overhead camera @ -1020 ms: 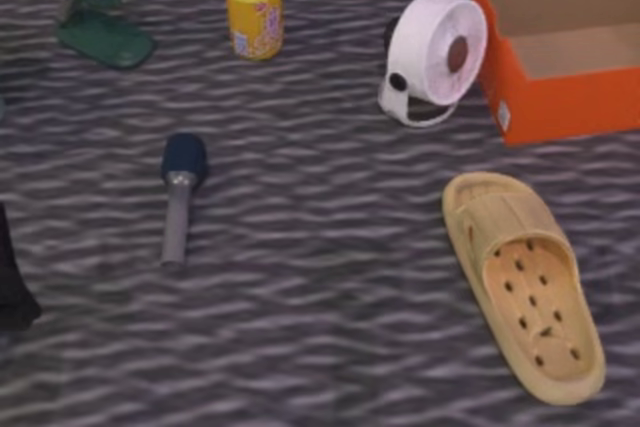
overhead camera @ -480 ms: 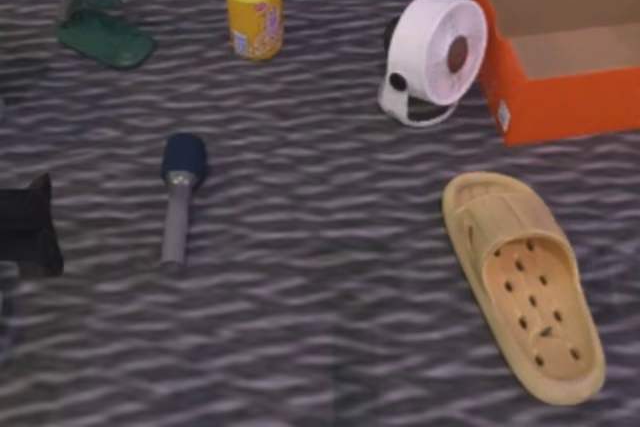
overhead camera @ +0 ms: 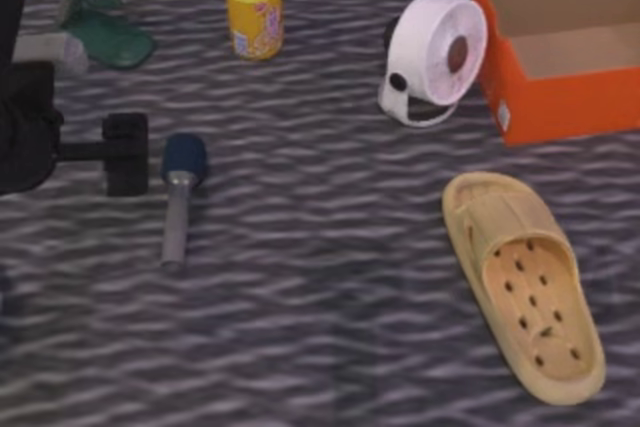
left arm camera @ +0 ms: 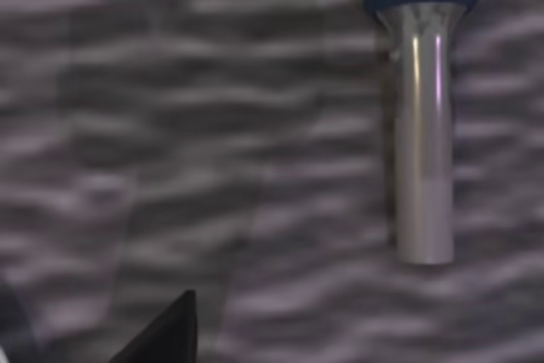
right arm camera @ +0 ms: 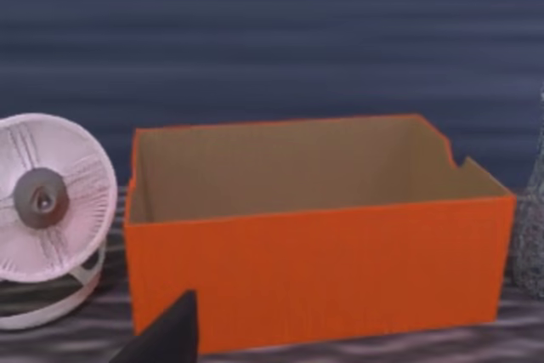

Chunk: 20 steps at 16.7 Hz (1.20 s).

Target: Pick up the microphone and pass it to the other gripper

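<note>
The mic (overhead camera: 178,201) lies flat on the table (overhead camera: 320,307), left of centre, its navy head (overhead camera: 185,158) toward the far side and its grey handle (overhead camera: 175,232) pointing near. In the left wrist view the mic (left arm camera: 421,108) runs down the frame, silver collar under the dark head, untouched.

The left gripper (overhead camera: 126,154) sits just left of the mic's head, reaching in from the table's left edge, close beside the head but apart from it. It holds nothing; whether its fingers are spread or closed cannot be told. Only 1 dark fingertip (left arm camera: 166,333) shows in the left wrist view.

The right arm is out of the top view. Its wrist view faces the orange box (right arm camera: 314,235) and the white fan (right arm camera: 51,210).

Far left stands a green stand (overhead camera: 95,22), then a yellow can (overhead camera: 253,10), the fan (overhead camera: 435,57) and the box (overhead camera: 560,47) at far right. A tan slipper (overhead camera: 525,282) lies near right.
</note>
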Available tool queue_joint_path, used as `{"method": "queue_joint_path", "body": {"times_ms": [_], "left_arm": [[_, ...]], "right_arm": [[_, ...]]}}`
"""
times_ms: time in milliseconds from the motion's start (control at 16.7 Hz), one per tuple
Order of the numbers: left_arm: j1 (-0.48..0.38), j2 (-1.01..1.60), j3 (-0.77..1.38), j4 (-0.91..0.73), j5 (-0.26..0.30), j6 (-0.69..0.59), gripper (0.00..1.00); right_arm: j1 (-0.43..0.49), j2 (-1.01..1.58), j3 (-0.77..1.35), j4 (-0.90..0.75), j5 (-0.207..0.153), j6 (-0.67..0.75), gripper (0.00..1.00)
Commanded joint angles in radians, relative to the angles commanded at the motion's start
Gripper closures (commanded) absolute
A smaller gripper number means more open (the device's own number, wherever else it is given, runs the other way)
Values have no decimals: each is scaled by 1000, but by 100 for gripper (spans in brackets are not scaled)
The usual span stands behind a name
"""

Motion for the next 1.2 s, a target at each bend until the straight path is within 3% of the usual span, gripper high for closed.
{"method": "queue_joint_path", "body": {"times_ms": [300,540,960,1200], "left_arm": [[-55,367,245,-169,13,-47,0],[-75,481,327,-226,19,-63,0],[-73,493,319,-210,19,-62,0],[-82,585,268,-63,19,-68,0]], "right_arm": [[0,0,0,0,0,0,0],[0,0,0,0,0,0,0],[0,0,0,0,0,0,0],[0,0,0,0,0,0,0]]}}
